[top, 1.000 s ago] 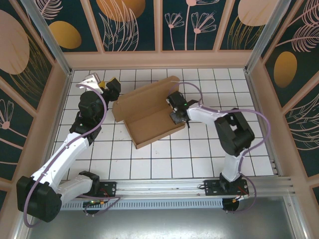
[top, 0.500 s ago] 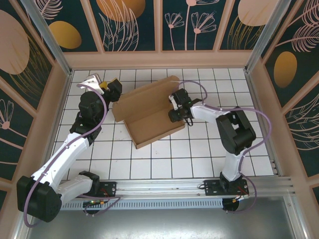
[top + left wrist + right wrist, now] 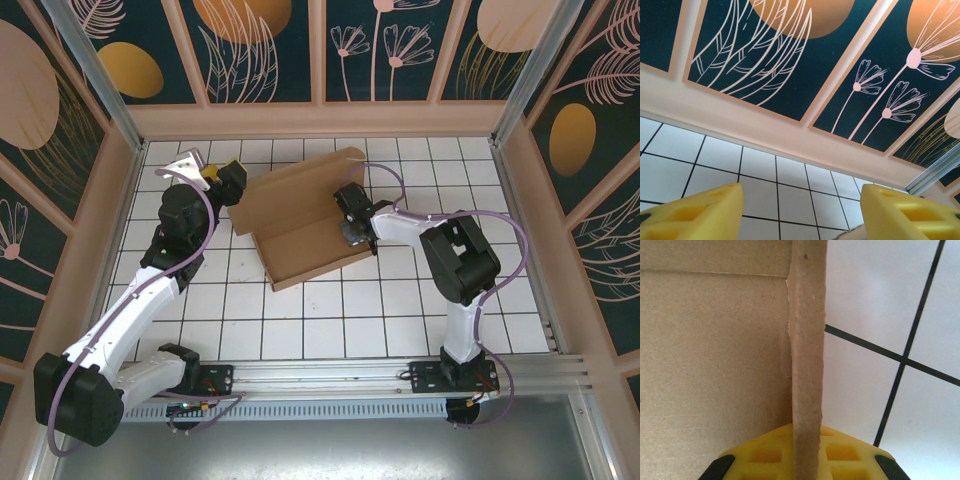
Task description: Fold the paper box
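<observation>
The paper box [image 3: 305, 240] has shifted slightly; the right gripper [image 3: 350, 226] now pinches its wall.

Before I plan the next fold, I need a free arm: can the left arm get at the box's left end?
Probably yes. The left tool sits open well above the height of the box, with nothing visibly in between.

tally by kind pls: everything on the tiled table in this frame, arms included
Cardboard box: 1
Robot arms: 2, the left arm and the right arm
Total: 3
</observation>
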Controlling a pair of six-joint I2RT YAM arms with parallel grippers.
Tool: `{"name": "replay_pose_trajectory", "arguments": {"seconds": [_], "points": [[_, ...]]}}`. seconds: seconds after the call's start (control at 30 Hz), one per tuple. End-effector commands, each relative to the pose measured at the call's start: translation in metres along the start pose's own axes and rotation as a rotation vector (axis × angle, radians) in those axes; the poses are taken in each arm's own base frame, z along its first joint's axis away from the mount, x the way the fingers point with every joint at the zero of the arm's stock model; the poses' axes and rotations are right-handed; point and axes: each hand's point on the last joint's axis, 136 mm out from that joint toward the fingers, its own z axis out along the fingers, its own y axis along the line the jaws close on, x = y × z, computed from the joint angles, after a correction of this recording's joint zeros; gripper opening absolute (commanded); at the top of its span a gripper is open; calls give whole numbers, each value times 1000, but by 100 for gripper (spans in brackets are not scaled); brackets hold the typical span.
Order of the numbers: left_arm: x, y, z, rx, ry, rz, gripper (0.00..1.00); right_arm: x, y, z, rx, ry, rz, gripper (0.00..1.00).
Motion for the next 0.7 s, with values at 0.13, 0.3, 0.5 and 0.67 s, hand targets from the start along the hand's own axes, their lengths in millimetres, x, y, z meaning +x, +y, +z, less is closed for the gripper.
{"name": "replay_pose_trajectory", "arguments": {"seconds": [0.13,0.3,0.5,0.67], "points": [[-8,-2,0,20,-32,-9,63,16,-16,0,149,48,-49,8],[2,2,5,12,-15,9,65,19,-31,-13,53,1,158,20],[9,1,11,41,-21,1,72,15,-40,-43,-116,-151,323,59],[29,24,15,-33,-6,-3,77,-24,-32,-113,-295,-429,355,72]]}}
